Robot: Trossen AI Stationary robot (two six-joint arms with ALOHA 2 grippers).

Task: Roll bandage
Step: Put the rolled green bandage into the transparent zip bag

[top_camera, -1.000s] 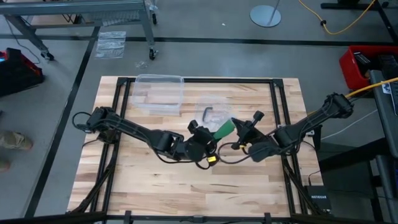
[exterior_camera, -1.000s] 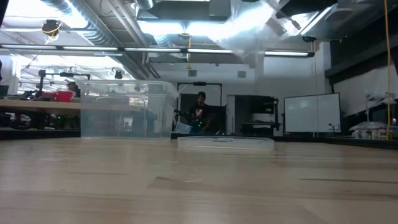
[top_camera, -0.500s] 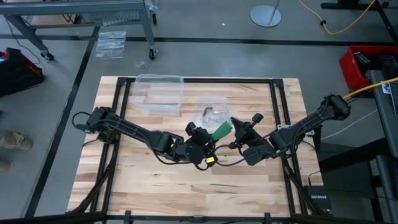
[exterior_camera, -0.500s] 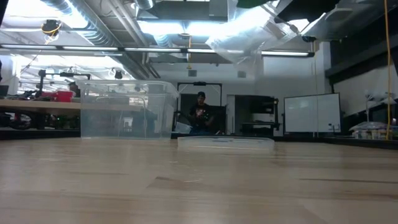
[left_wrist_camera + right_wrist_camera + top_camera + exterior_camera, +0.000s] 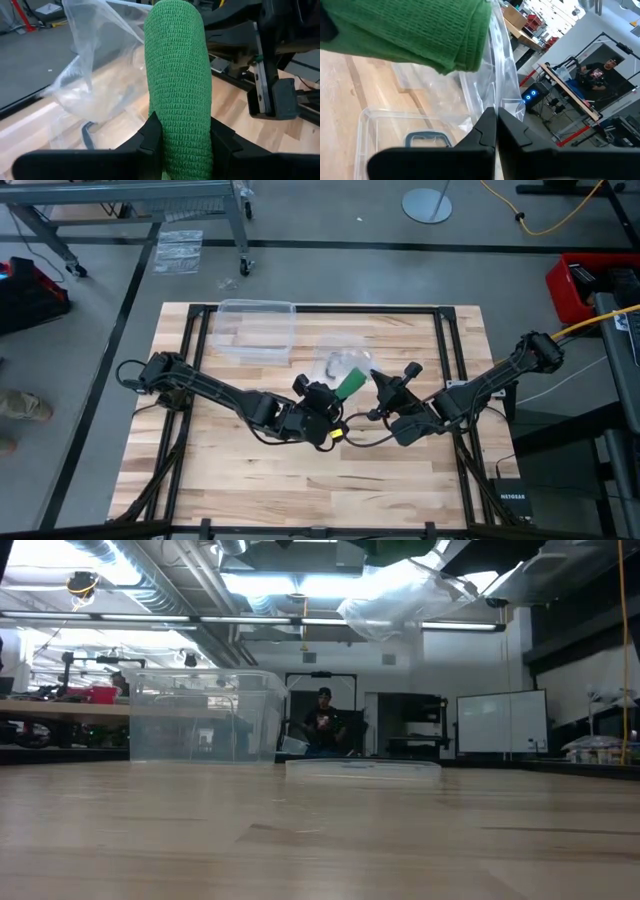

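- The left gripper (image 5: 322, 395), centre of the high view, is clamped on the bandage (image 5: 349, 386), a green roll pinched between its 2 fingers (image 5: 150, 137)
- In the left wrist view the bandage (image 5: 177, 80) juts forward from that grip, its free end clear of the table (image 5: 250, 470); likely held out so it can be put into the bag
- The right gripper (image 5: 385, 385), just right of the bandage, has its fingers together, pinching the clear bag's (image 5: 502, 95) edge
- The bag (image 5: 400, 600) hangs at the top of the low view, lifted well above the wood
- A clear bin (image 5: 256, 330) sits upper left, unused
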